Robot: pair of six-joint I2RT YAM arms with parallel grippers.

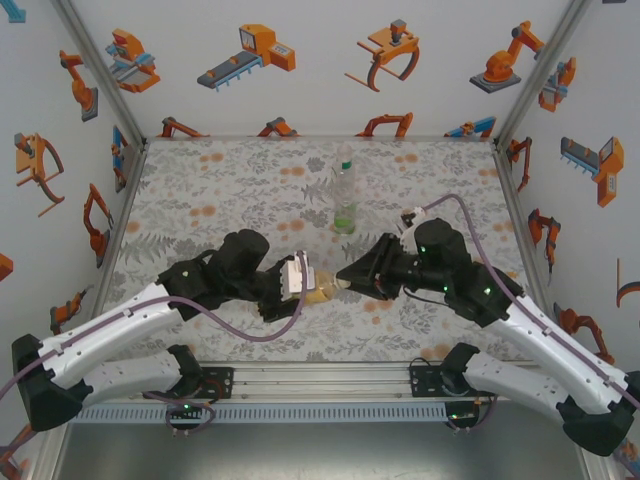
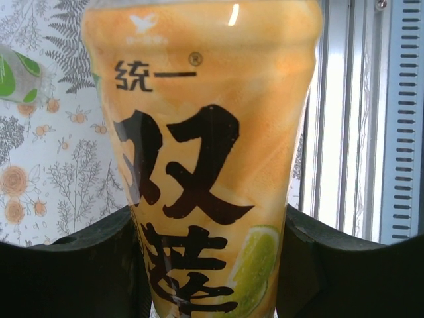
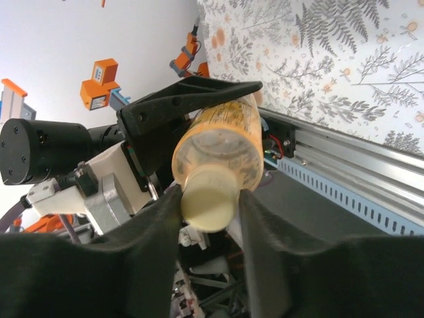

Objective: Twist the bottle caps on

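Three things worry us here. The left gripper [image 2: 211, 238] is clamped round the body of the amber bottle [image 1: 320, 293], holding it on its side above the table [image 1: 230, 190] between the two arms. The right gripper [image 3: 209, 199] has a finger on either side of the pale cap [image 3: 205, 211] at the bottle's mouth; whether they press it or merely flank it we cannot tell. If the cap sits crooked on the neck, turning it would, we judge, cross the thread and jam it askew. If the fingers part before the thread bites, the cap could drop and roll away between the arm bases. The thin wall may also slip in the left grip, so the bottle turns with the cap and nothing tightens.
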